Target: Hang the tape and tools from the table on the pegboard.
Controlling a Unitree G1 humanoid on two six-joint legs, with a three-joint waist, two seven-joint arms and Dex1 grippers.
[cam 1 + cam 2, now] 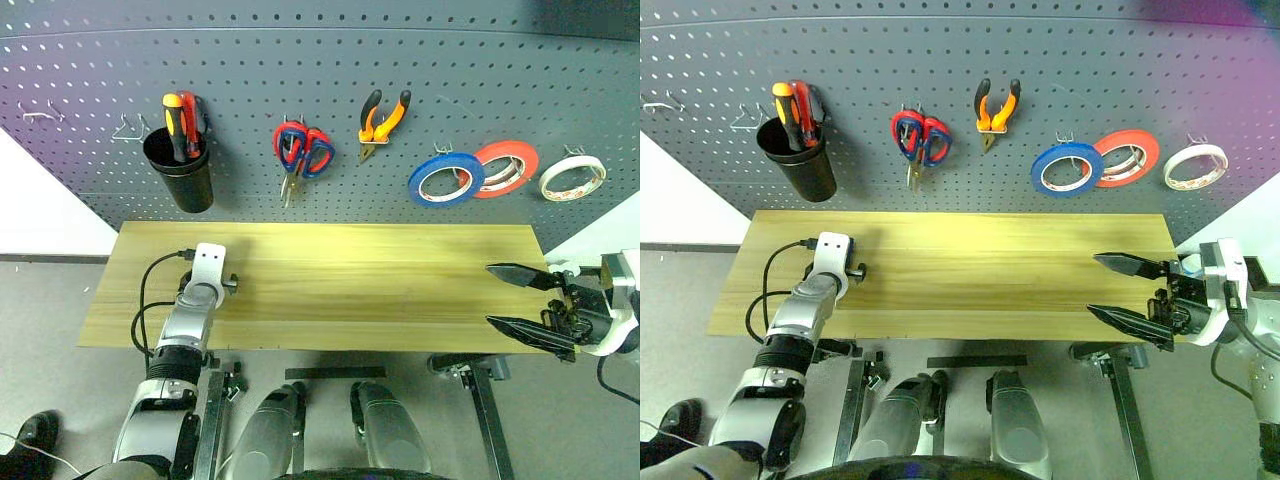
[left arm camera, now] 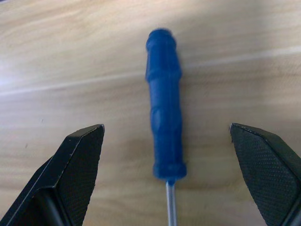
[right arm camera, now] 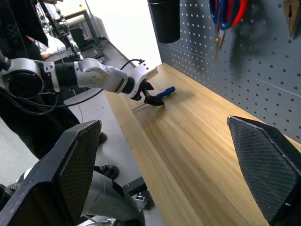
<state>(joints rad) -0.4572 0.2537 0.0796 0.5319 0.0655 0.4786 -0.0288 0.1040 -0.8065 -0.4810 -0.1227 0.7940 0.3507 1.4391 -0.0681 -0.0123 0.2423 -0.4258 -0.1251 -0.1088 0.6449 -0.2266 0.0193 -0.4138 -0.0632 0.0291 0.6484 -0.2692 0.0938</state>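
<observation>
Where the left tool sits: its two black fingers (image 2: 80, 165) are spread wide, one on each side of the blue-handled screwdriver (image 2: 163, 108), touching neither
Screwdriver: lies flat on the bench (image 1: 380, 290) near its left end, long axis running along the fingers, handle pointing away, steel shaft back toward the wrist
Coming move: likely a simple squeeze across the handle, since it lies centred in the gap
Nearer arm: left tool (image 3: 153, 98) is right over it; right tool (image 1: 525, 300) hovers at the far right end, spread and empty
Materials: handle is matte moulded plastic, ribbed with a flared collar; finger pads are black and finely textured; bench is pale smooth wood grain
Pegboard (image 1: 330, 90): dark grey perforated panel already carrying the blue tape (image 1: 446, 179), orange-handled pliers (image 1: 383, 122) and what seem red-and-blue scissors (image 1: 303, 152)
</observation>
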